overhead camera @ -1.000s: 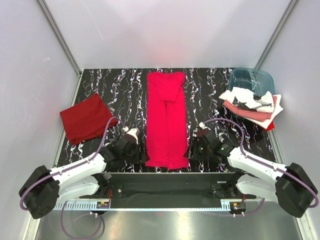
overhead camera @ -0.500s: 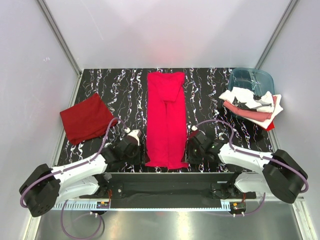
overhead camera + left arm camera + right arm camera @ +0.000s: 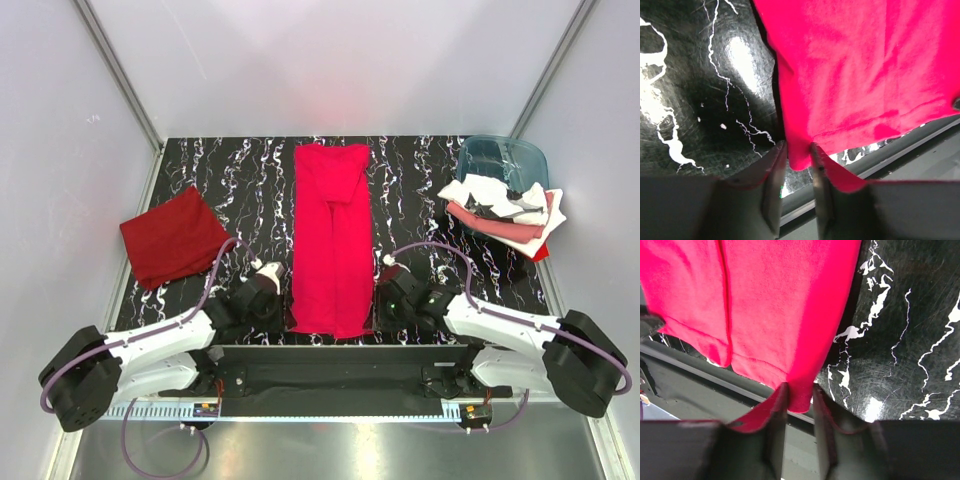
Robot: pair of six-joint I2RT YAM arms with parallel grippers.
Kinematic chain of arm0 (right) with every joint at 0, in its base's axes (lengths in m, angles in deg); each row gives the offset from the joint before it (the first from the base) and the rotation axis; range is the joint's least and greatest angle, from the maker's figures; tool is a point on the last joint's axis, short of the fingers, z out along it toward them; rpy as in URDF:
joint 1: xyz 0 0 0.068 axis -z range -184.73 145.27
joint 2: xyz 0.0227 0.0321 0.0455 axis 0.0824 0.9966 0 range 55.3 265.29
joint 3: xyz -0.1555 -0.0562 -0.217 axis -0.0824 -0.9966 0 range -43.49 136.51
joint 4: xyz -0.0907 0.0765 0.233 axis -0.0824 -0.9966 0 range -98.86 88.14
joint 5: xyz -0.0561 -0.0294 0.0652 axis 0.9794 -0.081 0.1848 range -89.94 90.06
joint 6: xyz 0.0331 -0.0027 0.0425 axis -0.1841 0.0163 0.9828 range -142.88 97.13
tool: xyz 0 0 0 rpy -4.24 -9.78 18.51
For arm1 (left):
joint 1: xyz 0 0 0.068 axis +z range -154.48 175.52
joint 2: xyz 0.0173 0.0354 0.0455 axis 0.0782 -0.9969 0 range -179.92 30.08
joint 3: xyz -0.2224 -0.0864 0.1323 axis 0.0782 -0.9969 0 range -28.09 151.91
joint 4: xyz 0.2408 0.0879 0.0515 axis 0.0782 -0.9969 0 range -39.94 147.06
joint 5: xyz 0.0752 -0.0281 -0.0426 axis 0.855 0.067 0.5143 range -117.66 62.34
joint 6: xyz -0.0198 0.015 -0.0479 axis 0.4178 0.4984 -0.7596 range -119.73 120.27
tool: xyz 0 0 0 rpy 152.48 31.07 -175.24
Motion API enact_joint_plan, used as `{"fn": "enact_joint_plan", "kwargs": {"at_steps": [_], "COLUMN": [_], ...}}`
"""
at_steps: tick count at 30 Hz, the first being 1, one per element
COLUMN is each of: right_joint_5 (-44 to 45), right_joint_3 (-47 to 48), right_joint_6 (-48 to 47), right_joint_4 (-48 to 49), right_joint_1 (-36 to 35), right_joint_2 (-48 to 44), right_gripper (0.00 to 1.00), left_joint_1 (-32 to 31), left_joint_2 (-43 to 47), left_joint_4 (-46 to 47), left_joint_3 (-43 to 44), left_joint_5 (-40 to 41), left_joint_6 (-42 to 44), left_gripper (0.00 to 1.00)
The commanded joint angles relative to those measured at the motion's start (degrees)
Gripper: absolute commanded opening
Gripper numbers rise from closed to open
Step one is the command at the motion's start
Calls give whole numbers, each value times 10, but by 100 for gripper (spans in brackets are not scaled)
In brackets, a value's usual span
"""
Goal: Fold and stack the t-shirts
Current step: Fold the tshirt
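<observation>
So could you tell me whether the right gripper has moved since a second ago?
Yes. The right gripper has slid left toward the crimson shirt and slightly nearer the table's front edge, now at the shirt's near right corner.

Long shirt (image 3: 331, 240) lies centre of worktop (image 3: 250, 190); folded shirt (image 3: 173, 236) to its left; shirt stack (image 3: 505, 215) far right, before tub (image 3: 500, 158).

Crimson shirt (image 3: 865, 70) corner between pincer (image 3: 796, 160) fingers
</observation>
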Motion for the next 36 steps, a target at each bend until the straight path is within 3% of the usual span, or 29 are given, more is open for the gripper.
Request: {"fn": "enact_joint_plan", "kwargs": {"at_steps": [1, 3, 4, 7, 18, 26, 36], "right_joint_5": [1, -4, -7, -14, 1, 103, 59], "right_joint_3": [-1, 1, 2, 1, 41, 190, 339], "right_joint_6": [6, 3, 1, 0, -21, -65, -122], "right_joint_4": [-3, -2, 0, 4, -33, -134, -110], "right_joint_1": [-5, -6, -5, -5, -6, -1, 155], "right_joint_2": [-1, 9, 11, 7, -19, 10, 147], "right_gripper": [30, 21, 11, 1, 0, 0, 0], "left_joint_1": [-4, -4, -4, -4, 5, 75, 167], "left_joint_2": [0, -3, -6, -7, -10, -28, -134], "left_joint_4": [16, 18, 18, 20, 5, -47, -133], "left_joint_3": [-5, -3, -1, 2, 54, 155, 349], "left_joint_5": [-11, -14, -14, -18, -43, -59, 18], "left_joint_6": [1, 3, 3, 7, 14, 41, 59], "left_gripper": [18, 5, 0, 0, 0, 0, 0]}}
